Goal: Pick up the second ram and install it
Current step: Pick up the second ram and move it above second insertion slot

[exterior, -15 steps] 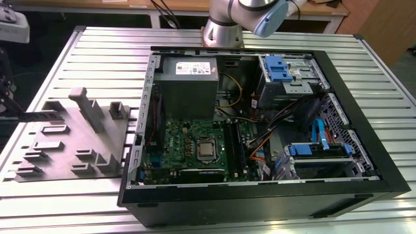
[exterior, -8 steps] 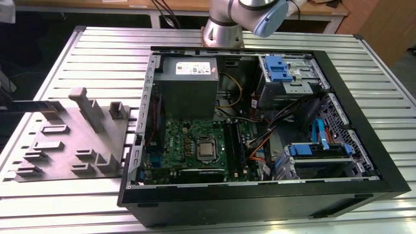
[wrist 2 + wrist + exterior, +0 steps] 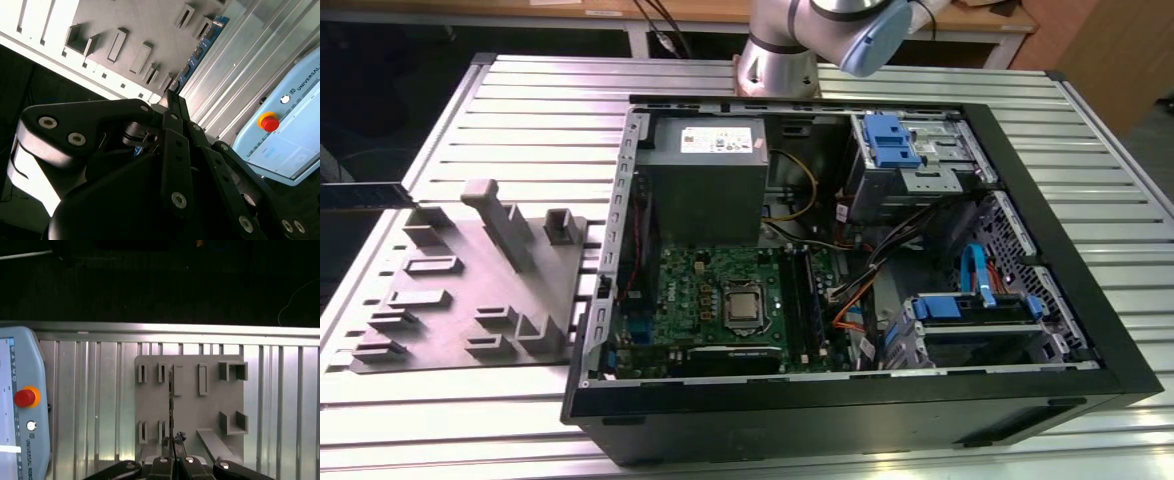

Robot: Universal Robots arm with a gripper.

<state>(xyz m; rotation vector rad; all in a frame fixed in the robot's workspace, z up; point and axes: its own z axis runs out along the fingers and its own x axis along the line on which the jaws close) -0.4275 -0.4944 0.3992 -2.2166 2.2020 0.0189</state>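
Observation:
The second ram (image 3: 200, 50), a thin blue-green board with small black chips, juts out from my gripper (image 3: 169, 100), which is shut on one end of it. In the first wrist view the ram (image 3: 172, 405) shows edge-on as a dark line running from the gripper (image 3: 173, 456) over the grey holder plate (image 3: 210, 405). In the exterior view the ram (image 3: 360, 195) pokes in from the exterior view's left edge, above the far corner of the holder plate (image 3: 467, 290). The green motherboard (image 3: 707, 290) with its silver CPU lies in the open computer case (image 3: 854, 400).
The case holds a grey power supply (image 3: 707, 170), blue drive bays (image 3: 961, 320) and loose cables (image 3: 854, 290). Long black slots (image 3: 809, 305) run beside the CPU. A teach pendant (image 3: 20, 415) with a red button lies on the ribbed metal table (image 3: 520, 100). The arm's base (image 3: 781, 50) stands behind the case.

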